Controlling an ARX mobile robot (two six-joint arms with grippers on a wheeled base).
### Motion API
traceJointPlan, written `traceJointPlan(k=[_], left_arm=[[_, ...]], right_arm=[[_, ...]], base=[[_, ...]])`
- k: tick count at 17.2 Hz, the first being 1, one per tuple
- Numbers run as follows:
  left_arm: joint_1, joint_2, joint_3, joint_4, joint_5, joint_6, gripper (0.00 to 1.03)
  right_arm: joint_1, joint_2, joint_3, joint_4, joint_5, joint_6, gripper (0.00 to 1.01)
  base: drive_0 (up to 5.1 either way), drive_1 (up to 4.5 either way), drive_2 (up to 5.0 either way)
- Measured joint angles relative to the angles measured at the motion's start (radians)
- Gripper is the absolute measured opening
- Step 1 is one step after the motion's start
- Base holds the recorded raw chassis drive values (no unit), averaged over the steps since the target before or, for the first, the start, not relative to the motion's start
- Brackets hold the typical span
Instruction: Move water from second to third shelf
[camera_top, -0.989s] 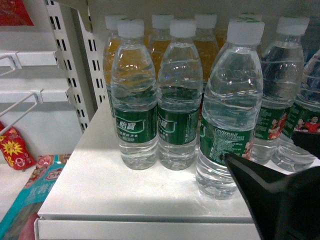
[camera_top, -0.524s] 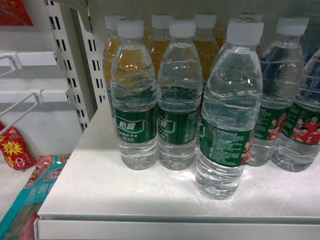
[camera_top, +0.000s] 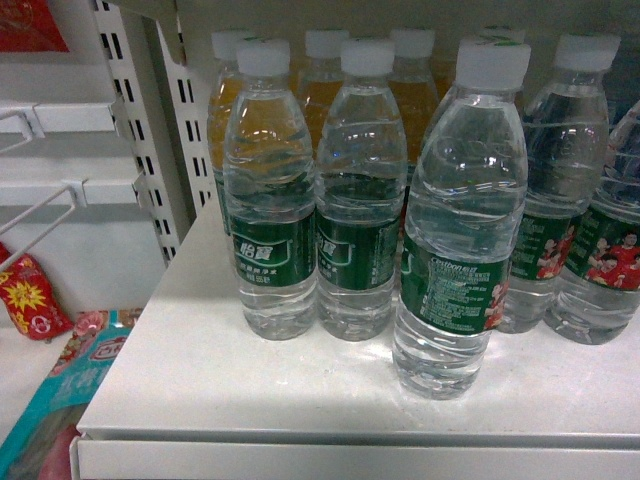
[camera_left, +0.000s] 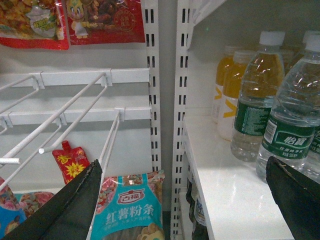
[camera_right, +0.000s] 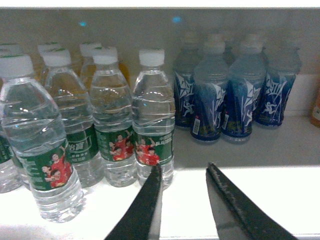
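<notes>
Bottles of water, clear ribbed plastic with white caps and green labels, were lined up on the white metal shelf (camera_top: 250, 390), with one water bottle (camera_top: 455, 230) set forward of the rows nearest the front edge, probably the easiest to take. The right gripper (camera_right: 182, 177) was held with fingers apart just before a red-figured water bottle (camera_right: 153, 120), nothing clamped. The left gripper (camera_left: 185, 195) was opened wide beside the white slotted upright (camera_left: 172, 115). Orange-drink bottles (camera_left: 230, 95) behind and blue-labelled bottles (camera_right: 227, 95) alongside were seen leaving the front open to reach.
</notes>
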Motion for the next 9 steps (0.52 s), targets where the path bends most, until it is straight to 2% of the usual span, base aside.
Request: traceJointPlan(k=[2, 3, 7, 8, 9], left_arm=[[0.000, 0.000, 0.000, 0.000, 0.000, 0.000, 0.98], [0.000, 0.000, 0.000, 0.000, 0.000, 0.000, 0.98], [0.000, 0.000, 0.000, 0.000, 0.000, 0.000, 0.98], [0.000, 0.000, 0.000, 0.000, 0.000, 0.000, 0.98], [0.000, 0.000, 0.000, 0.000, 0.003, 0.000, 0.98]], right_arm=[[-0.085, -0.033, -0.010, -0.016, -0.079, -0.002, 0.03], [-0.120, -0.042, -0.014, -0.021, -0.117, -0.006, 0.02], [-0.146, -0.055, -0.023, -0.018, -0.144, -0.006, 0.02], [-0.180, -0.094, -0.050, -0.034, -0.185, -0.006, 0.02], [-0.284, -0.096, -0.049, -0.037, -0.286, -0.009, 0.02]], base=[[0.0, 0.00, 0.0], [0.0, 0.00, 0.0], [0.0, 0.00, 0.0], [0.0, 0.00, 0.0], [0.0, 0.00, 0.0]])
